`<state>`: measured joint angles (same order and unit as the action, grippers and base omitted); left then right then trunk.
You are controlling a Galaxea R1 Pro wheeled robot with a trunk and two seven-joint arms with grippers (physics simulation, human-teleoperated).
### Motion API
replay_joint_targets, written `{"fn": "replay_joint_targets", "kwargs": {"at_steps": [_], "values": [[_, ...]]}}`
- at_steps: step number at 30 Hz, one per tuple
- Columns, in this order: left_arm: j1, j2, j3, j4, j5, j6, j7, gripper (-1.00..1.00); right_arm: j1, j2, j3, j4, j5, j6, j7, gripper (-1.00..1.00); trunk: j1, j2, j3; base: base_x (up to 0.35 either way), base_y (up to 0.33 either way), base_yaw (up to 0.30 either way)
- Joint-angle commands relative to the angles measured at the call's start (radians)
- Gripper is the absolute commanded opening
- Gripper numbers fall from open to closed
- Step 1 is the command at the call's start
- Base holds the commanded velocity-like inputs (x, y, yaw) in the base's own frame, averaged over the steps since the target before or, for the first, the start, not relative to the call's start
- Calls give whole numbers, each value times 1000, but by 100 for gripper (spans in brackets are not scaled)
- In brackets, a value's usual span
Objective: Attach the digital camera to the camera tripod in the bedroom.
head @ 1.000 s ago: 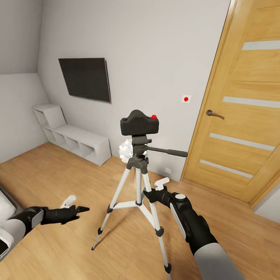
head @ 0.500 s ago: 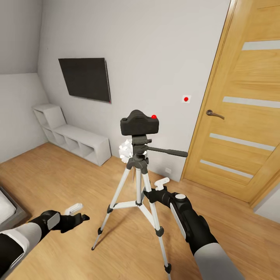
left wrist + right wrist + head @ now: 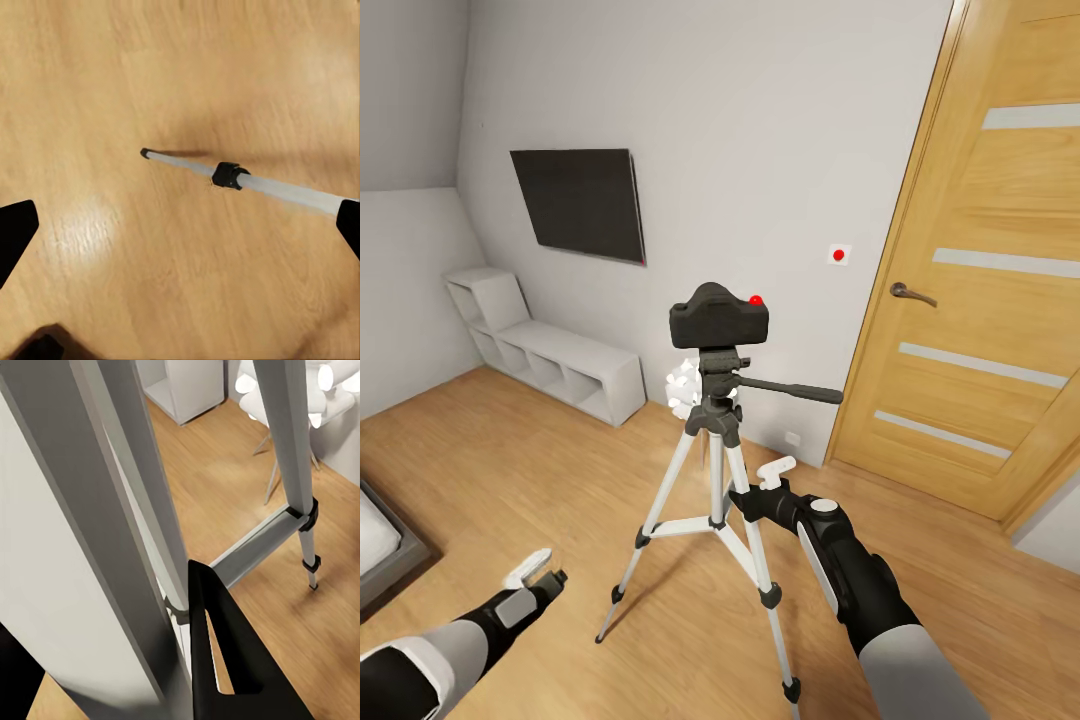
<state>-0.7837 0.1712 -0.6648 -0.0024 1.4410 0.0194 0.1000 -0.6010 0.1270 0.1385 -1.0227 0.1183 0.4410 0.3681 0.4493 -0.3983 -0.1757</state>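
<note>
My right jaws (image 3: 752, 497) sit among the legs of the tall silver-legged camera tripod (image 3: 712, 480), beside its centre column. In the right wrist view one black fingertip (image 3: 217, 660) stands just beside a silver leg (image 3: 142, 495), with the lower brace and a black leg joint beyond; I cannot tell whether these jaws are closed on the leg or merely next to it. A white fitting (image 3: 776, 468) shows above the wrist.

My left jaws (image 3: 545, 578) hang low over the light wood floor (image 3: 510, 470), well apart from the tripod. In the left wrist view the two black fingertips (image 3: 15, 232) stand at opposite edges, so these jaws are spread wide and hold nothing. Between them lies floor, crossed by one silver tripod leg with its black joint (image 3: 229, 175) and black foot.

The small chunky black digital camera (image 3: 719, 319), with its hump and red dot, sits upright on top of the tripod's black head, the long black pan handle (image 3: 790, 391) pointing toward the oak door with pale horizontal stripes (image 3: 980, 300). Behind the tripod are a pale grey wall, a dark flat panel (image 3: 582, 202), a small white plate with a red dot (image 3: 839, 255), and low white cube shelves (image 3: 545, 355). A dark bed corner (image 3: 385, 545) shows near my left arm.
</note>
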Motion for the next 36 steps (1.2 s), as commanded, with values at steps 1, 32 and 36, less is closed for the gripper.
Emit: {"fn": "replay_joint_targets", "kwargs": {"at_steps": [1,32,36], "values": [[10,-1,-9,0,24,-12,8,100,0,0,0,0,12,5,7,-100,1,-2,-2,0,0,0],[376,-14,-21,-1,-126,-55,30,100,0,0,0,3,11,6,6,-100,1,-2,-2,0,0,0],[408,-20,-21,-1,-139,-56,31,100,0,0,0,4,12,7,6,-100,1,-2,-2,0,0,0]]}}
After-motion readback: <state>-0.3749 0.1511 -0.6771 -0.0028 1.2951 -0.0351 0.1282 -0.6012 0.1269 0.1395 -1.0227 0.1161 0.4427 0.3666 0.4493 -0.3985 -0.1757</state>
